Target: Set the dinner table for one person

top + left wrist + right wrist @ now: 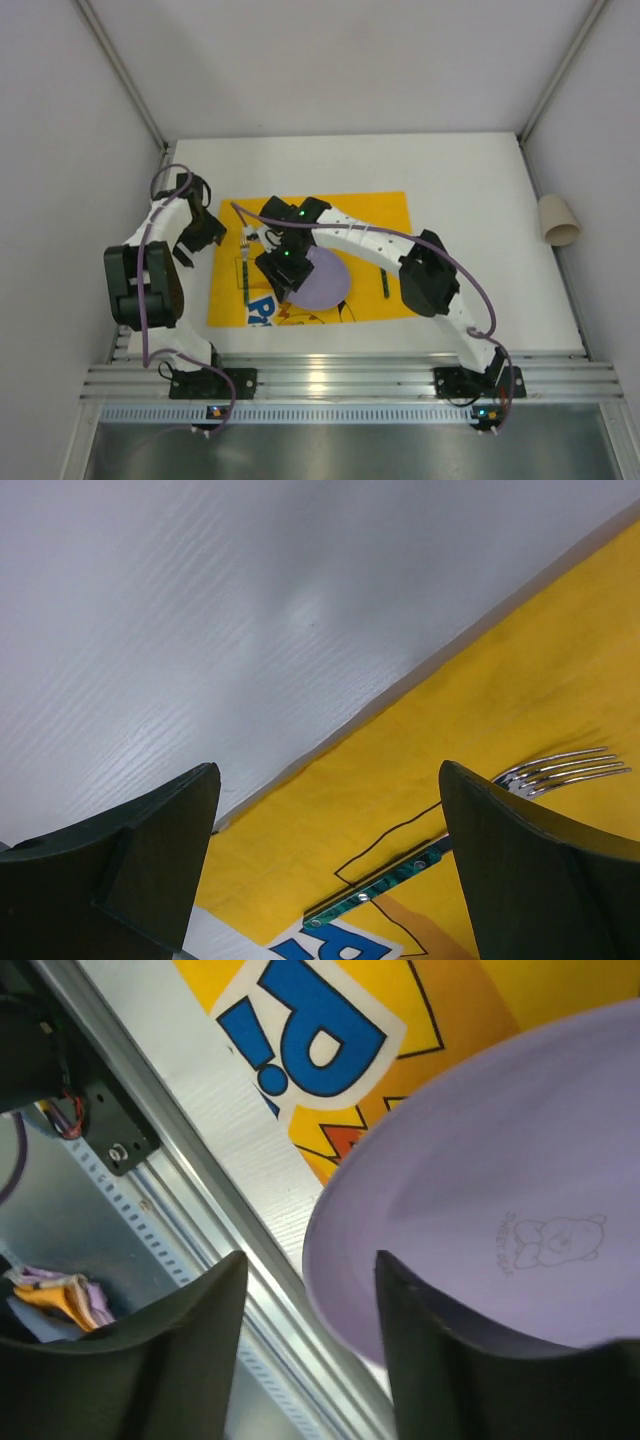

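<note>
Foreground: right pincer (310, 1257), fingers narrowly parted and apparently clear of anything, poised at near rim of purple plate (500, 1160), which lies flat on yellow placemat (470, 1020). Underneath everything, white tabletop (250, 600): lies directly below both pincers, long axis running left to right across the arms, ribbed rail (330, 380) along near edge. Left pincer (328, 770) hangs spread wide and empty over placemat's left border, fork (560, 765) just beside. Beige cup (558, 220) by far right edge, well apart; right arm nearer, so judged the likelier to fetch it.
</note>
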Available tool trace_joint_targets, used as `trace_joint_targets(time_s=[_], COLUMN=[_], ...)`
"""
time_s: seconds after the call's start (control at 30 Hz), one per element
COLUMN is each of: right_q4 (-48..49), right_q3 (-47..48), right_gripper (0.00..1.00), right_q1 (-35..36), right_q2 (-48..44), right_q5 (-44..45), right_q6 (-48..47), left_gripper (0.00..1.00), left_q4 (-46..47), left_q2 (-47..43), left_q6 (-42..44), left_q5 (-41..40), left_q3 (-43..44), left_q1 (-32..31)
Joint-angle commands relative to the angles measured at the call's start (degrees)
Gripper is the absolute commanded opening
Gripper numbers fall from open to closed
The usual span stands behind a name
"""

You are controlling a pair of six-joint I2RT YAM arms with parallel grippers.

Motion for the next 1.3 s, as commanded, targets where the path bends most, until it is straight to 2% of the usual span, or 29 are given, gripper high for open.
trace_joint_targets(time_s=[0.0, 0.03, 0.07, 0.13, 0.2, 0.23, 0.3, 0.33, 0.4, 0.43, 0.5, 0.53, 0.57, 0.6, 0.7, 0.83, 0.93, 1.03, 1.27], right_q4=[1.45, 2.42, 3.91, 5.06, 5.76, 6.46, 13.73, 17.33, 26.48, 28.51, 28.89, 28.1, 26.0, 24.68, 22.21, 25.53, 25.98, 28.34, 32.3], right_q3=[0.29, -0.58, -0.68, 0.28, 1.08, -0.58, -6.97, -17.19, -27.7, -36.71, -44.49, -45.75, -46.46, -47.25, -48.23, -53.05, -51.31, -51.39, -48.41], right_gripper=[0.59, 0.71, 0.91, 1.0, 1.0, 1.0, 1.0, 1.0, 1.0, 1.0, 1.0, 1.0, 1.0, 1.0, 1.0, 1.0, 1.0, 1.0, 1.0], right_q1=[0.82, 0.65, 0.47, -0.66, -2.51, -5.91, -10.67, -17.13, -25.07, -33.55, -40.98, -46.93, -49.25, -51.02, -59.27, -72.35, -78.95, -83.88, -87.86], right_q2=[1.99, 1.99, 1.9, 1.55, 0.15, -3.6, -10.54, -19.28, -27.68, -31.29, -38.86, -40.36, -42.29, -42.83, -44.24, -46.79, -43.21, -42.22, -37.57], right_q5=[-2.45, -0.87, 0.19, 2.99, 5.46, 7.65, 11.16, 11.71, 13.37, 14.43, 22.03, 24.0, 26.37, 31.26, 34.2, 32.38, 32.28, 30.26, 30.26], right_q6=[-1.43, -1.86, -2.13, -2.13, -0.04, 1.2, 6.79, 8.83, 15.32, 16.66, 19.21, 19.14, 19.22, 20.27, 24.56, 28.98, 27.49, 26.7, 24.68], left_gripper=[0.96, 0.95, 0.96, 0.95, 0.95, 0.95, 0.95, 0.93, 0.91, 0.9, 0.9, 0.9, 0.9, 0.91, 0.9, 0.91, 0.9, 0.9, 0.9], left_q4=[0.68, 1.03, 0.94, 0.94, 0.33, -0.37, -0.03, 0.15, -0.73, -0.73, 1.28, 2.08, 2.61, 3.4, 3.4, 2.26, 0.77, 0.42, -2.48], left_q2=[-2.97, -3.58, -3.76, -4.63, -5.51, -7.0, -9.02, -10.95, -12.02, -13.76, -17.45, -18.69, -19.57, -20.71, -21.86, -24.67, -24.24, -23.63, -19.94], left_q6=[-0.43, -0.34, -0.25, 0.53, 1.5, 1.85, 3.6, 4.31, 5.54, 5.63, 5.46, 5.46, 5.37, 5.46, 5.55, 5.9, 6.51, 6.86, 8.36], left_q5=[0.83, 0.92, 0.74, 0.22, -0.49, -0.58, 1.34, 2.66, 5.74, 6.36, 9.85, 11.01, 11.98, 13.03, 14.27, 15.51, 15.16, 14.72, 10.06], left_q3=[-0.68, -0.59, -0.41, 0.29, 0.82, 0.82, -0.31, -0.85, -2.94, -4.35, -9.6, -11.29, -12.88, -15.07, -17.19, -17.55, -16.67, -16.23, -11.84], left_q1=[-1.03, -1.21, -1.3, -1.21, -1.21, -1.21, -1.3, -1.64, -2.61, -3.48, -3.93, -3.93, -4.02, -3.93, -4.28, -4.72, -5.77, -5.95, -5.95])
